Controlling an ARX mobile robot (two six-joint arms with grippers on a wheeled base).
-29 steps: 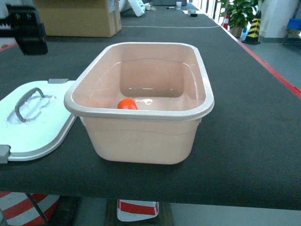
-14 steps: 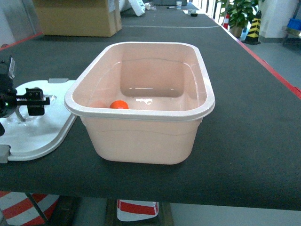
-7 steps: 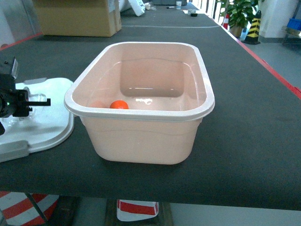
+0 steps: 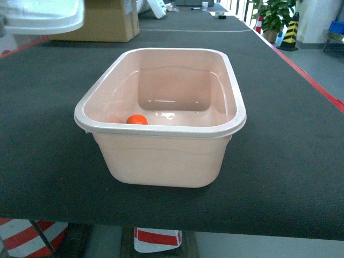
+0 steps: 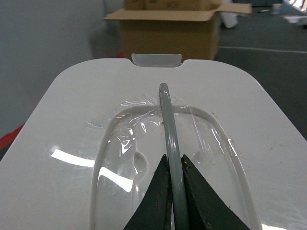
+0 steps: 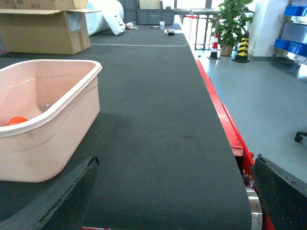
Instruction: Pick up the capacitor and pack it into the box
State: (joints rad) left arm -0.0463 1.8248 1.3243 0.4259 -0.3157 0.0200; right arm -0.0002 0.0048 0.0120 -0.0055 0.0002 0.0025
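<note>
Capacitor (image 4: 137, 119) already resting on the floor of the box (image 4: 161, 129), tucked toward the near-left corner, around 8 o'clock from the tub's middle in the head view; seen again from the right wrist as an orange sliver behind the near wall at 9 o'clock. Picking and dropping judged done, closing the box now in hand. Lid (image 5: 153, 143) held aloft, a corner of it showing at 11 o'clock in the head view, well above the dark table (image 4: 279, 140) and well apart from the tub. Left gripper (image 5: 173, 191) clamped on the grey handle (image 5: 168, 124), black fingers (image 5: 158, 201) pinching either side of the thin bar, latch tab (image 5: 157, 59) pointing away at 12 o'clock with a cardboard carton (image 5: 168, 28) beyond. Right gripper (image 6: 172, 201) parked off at 3 o'clock of the box, fingers spread wide and holding nothing. Next move, as a judgement: carry the lid across toward 3 o'clock, level it over the whitish rim, square the rounded corners to the tub's, then lower straight down; thin handle grip likely to let the lid swing, so slow travel advised
</note>
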